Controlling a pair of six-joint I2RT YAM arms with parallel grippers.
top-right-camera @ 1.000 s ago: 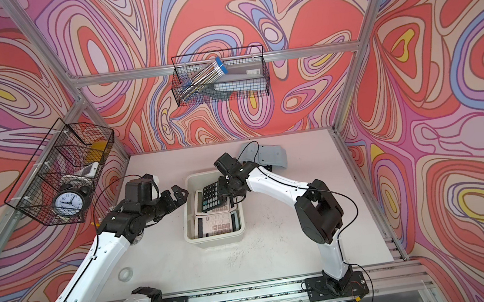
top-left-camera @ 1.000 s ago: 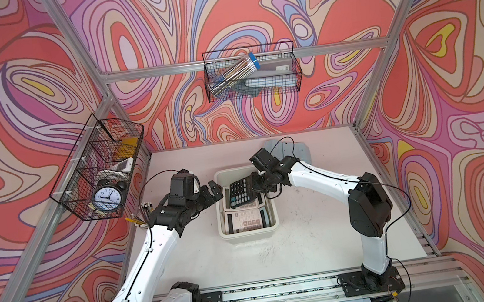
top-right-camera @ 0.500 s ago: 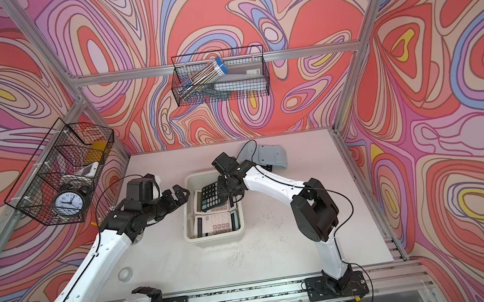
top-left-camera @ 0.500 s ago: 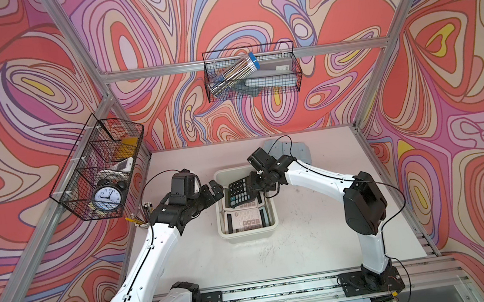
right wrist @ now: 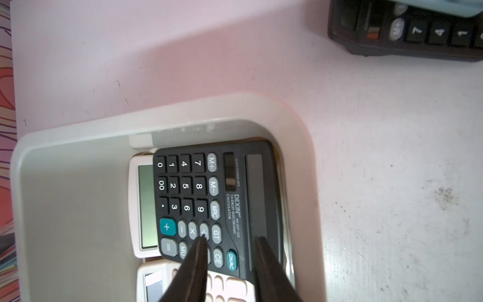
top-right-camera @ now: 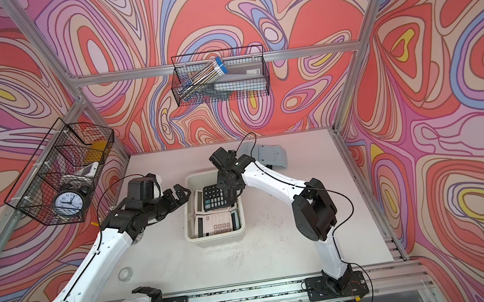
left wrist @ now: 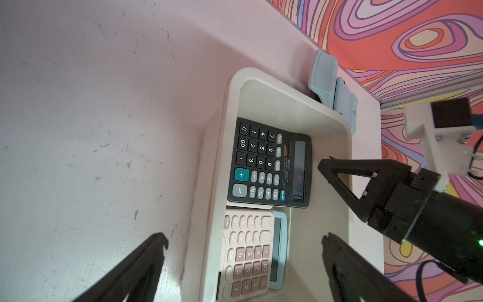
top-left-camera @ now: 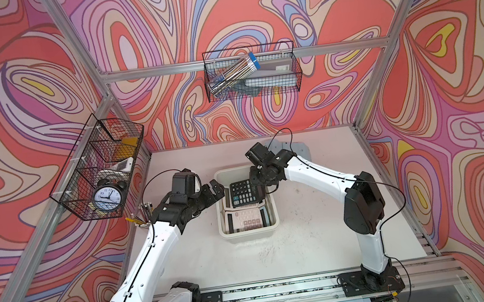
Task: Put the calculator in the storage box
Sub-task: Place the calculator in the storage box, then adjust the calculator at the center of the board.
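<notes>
Right wrist shows calculator inside storage box

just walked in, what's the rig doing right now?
The black calculator lies inside the storage box, partly on top of a pink calculator. The right gripper hangs just over it with jaws parted, not gripping it. The left gripper is open beside the box, holding nothing.

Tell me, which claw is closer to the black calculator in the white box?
Right. The right gripper sits at the black calculator's display edge, inside the storage box. The left gripper hovers wide open outside the box's rim, farther off.
</notes>
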